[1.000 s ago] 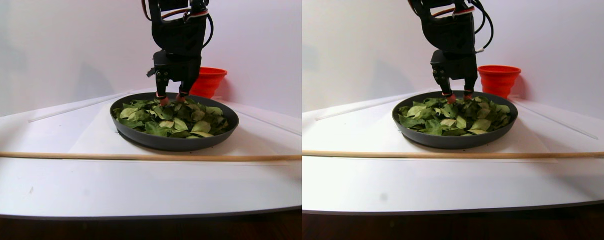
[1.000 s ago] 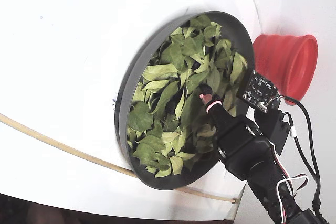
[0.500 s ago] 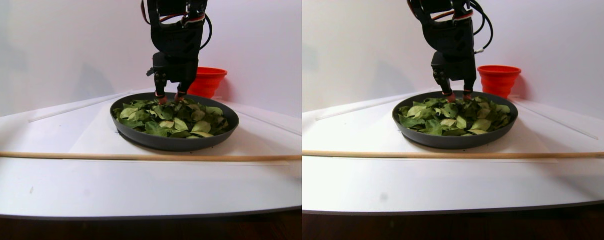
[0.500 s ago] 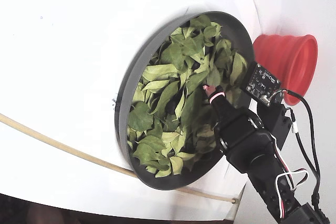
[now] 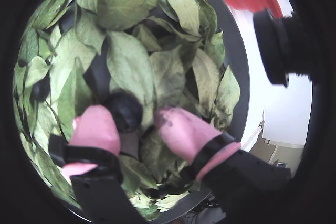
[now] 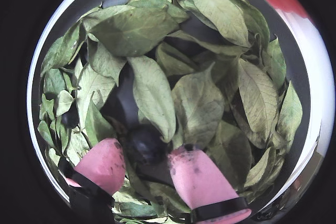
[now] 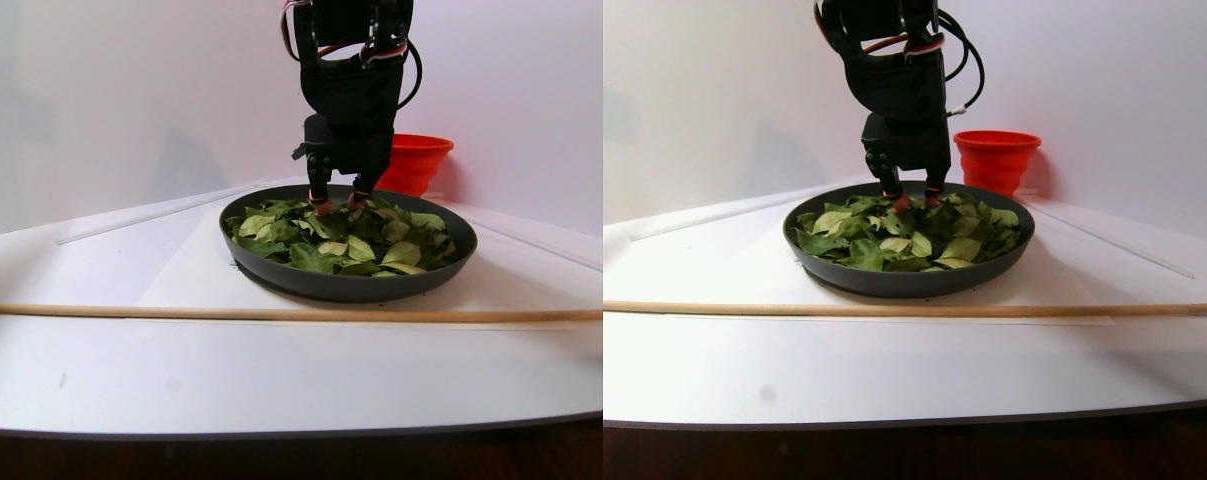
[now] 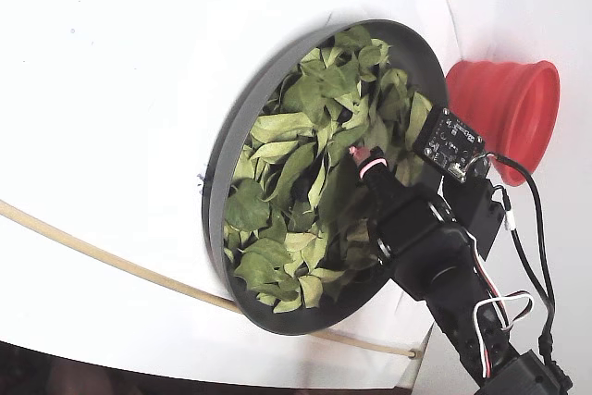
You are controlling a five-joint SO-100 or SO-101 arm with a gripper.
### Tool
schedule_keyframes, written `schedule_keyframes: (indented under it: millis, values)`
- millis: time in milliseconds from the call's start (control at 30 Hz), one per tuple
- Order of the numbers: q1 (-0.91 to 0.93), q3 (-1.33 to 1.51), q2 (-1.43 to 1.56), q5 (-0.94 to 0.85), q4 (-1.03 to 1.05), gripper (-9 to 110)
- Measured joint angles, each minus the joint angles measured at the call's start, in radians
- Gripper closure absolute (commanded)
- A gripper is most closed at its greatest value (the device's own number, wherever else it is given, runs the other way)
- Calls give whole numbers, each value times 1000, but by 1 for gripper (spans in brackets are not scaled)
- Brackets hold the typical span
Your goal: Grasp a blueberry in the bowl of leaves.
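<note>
The bowl of leaves (image 8: 217, 164) is a wide dark grey dish heaped with green leaves, and shows in the stereo pair view as well (image 7: 348, 288). A dark round blueberry (image 5: 125, 111) lies among the leaves near the middle; in the other wrist view the blueberry (image 6: 144, 144) sits just past the pink fingertips. My gripper (image 5: 137, 124) is open and straddles the berry: the left pink tip touches it, while a gap separates it from the right tip. The gripper (image 6: 148, 163) points down into the leaves at the bowl's far side (image 7: 338, 203) (image 8: 370, 162).
A red ribbed cup (image 8: 504, 108) stands just beyond the bowl, close to the arm (image 7: 418, 160). A thin wooden stick (image 7: 263, 314) lies across the white table in front of the bowl. A small circuit board (image 8: 449, 145) rides on the gripper.
The gripper has shifted a little toward the bowl's far side, its tips staying down among the leaves. The bowl and cup have not moved.
</note>
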Motion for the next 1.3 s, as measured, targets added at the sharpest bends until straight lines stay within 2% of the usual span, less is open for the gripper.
schedule_keyframes:
  millis: [1300]
  values:
    - [-5,-26,-95,46,-89,84]
